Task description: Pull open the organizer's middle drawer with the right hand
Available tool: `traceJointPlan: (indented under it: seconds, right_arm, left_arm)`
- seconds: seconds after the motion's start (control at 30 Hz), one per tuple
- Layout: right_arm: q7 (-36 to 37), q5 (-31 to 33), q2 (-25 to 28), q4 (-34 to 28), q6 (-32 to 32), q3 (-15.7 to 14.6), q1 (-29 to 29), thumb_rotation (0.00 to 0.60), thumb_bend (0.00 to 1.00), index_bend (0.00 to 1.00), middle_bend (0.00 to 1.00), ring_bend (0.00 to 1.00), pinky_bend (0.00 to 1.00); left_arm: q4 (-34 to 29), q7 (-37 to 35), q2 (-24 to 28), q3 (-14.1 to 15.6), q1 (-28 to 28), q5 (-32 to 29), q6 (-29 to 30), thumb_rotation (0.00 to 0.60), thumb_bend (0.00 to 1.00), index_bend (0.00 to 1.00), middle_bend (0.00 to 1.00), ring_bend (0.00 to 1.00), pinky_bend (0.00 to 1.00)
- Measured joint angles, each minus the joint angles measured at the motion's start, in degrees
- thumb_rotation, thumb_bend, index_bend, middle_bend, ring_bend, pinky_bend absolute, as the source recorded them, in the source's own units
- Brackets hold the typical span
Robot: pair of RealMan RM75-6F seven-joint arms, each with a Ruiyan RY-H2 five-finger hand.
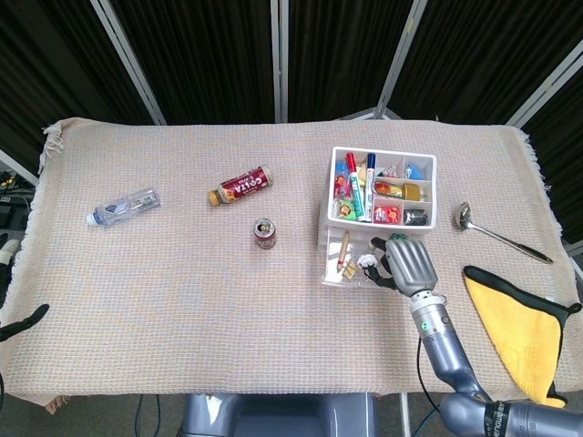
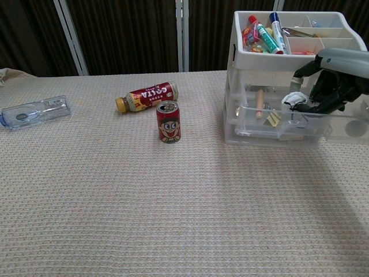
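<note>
The white organizer (image 1: 332,187) (image 2: 232,52) stands at the right of the table, its top tray full of markers and small items. Its clear middle drawer (image 1: 331,276) (image 2: 253,119) is pulled part way out and holds a pencil and a small white item (image 2: 293,99). My right hand (image 1: 406,261) (image 2: 337,78) lies over the drawer's right half, fingers (image 2: 301,106) curled down into it and touching the white item. Only the dark fingers of my left hand (image 1: 25,322) show, at the table's left edge, spread and holding nothing.
A red can (image 1: 265,232) (image 2: 168,122) stands left of the organizer, a Costa bottle (image 1: 240,186) lying behind it. A clear bottle (image 1: 123,208) lies far left. A spoon (image 1: 496,232) and a yellow cloth (image 1: 524,328) lie to the right.
</note>
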Motion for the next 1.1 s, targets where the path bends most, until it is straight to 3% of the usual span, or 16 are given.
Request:
traceJointPlan:
  seconds: [0.37, 0.67, 0.9, 1.1]
  right_arm:
    - [1.3, -3.7, 2.8, -3.7, 3.0, -0.1, -1.3, 0.6, 0.38, 0.55, 1.0, 1.0, 0.7]
    - [6.5, -8.3, 8.0, -6.7, 6.7, 0.6, -4.5, 0.6, 0.38, 0.55, 1.0, 1.0, 0.7]
    - [15.4, -10.4, 13.7, -6.5, 10.2, 1.7, -8.9, 0.6, 0.38, 0.55, 1.0, 1.0, 0.69]
    - [24.4, -10.2, 16.5, -0.4, 10.8, 1.8, -12.5, 0.6, 0.37, 0.54, 1.0, 1.0, 0.69]
  left_arm:
    - [0.1, -0.1, 0.0, -0.1, 0.1, 0.0, 0.2, 0.6, 0.1, 0.0, 0.0, 0.0, 0.0]
    - [0.0, 0.1, 0.0, 0.0, 0.2, 0.1, 0.4, 0.6, 0.1, 0.0, 0.0, 0.0, 0.0]
    - [-0.2, 0.7, -0.1, 0.1, 0.3, 0.3, 0.4, 0.6, 0.1, 0.0, 0.0, 0.0, 0.0]
    - [-0.3, 1.4, -0.3, 0.2, 0.3, 0.4, 0.4, 0.6, 0.1, 0.0, 0.0, 0.0, 0.0]
